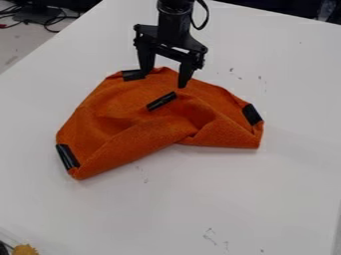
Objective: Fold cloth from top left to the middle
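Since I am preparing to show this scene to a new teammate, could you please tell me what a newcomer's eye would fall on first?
Probably the rumpled orange cloth, vivid against the white table. Next comes the black gripper, open at the cloth's far edge. Black strips also stand out, one near the cloth's middle, three around its edges.

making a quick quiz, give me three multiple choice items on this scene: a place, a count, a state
1. Where is the tool?
A) by the cloth's upper edge
B) at its lower left corner
C) at its right end

2. How many black strips show on the cloth?
A) two
B) four
C) seven

3. How are the tool's fingers?
A) pressed together
B) crossed
C) spread apart

1 A, its tips show there; 2 B, upper left, middle, left, right; 3 C, a gap shows between them.
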Action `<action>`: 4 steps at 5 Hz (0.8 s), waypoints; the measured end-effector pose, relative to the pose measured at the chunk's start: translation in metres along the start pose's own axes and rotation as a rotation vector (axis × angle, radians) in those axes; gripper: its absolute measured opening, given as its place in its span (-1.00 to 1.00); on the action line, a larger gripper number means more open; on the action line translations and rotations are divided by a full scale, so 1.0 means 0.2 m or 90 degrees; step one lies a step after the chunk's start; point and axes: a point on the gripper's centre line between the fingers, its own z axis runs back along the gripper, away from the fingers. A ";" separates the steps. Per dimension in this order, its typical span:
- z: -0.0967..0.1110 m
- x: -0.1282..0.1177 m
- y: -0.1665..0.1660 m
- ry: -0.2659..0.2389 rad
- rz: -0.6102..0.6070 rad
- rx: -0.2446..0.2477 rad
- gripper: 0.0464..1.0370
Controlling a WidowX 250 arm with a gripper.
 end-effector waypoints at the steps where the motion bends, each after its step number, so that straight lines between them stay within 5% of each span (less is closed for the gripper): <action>1: -0.06 -0.01 -0.01 0.021 -0.006 0.000 0.93; 4: -0.15 0.23 0.31 -0.022 -0.099 0.015 0.93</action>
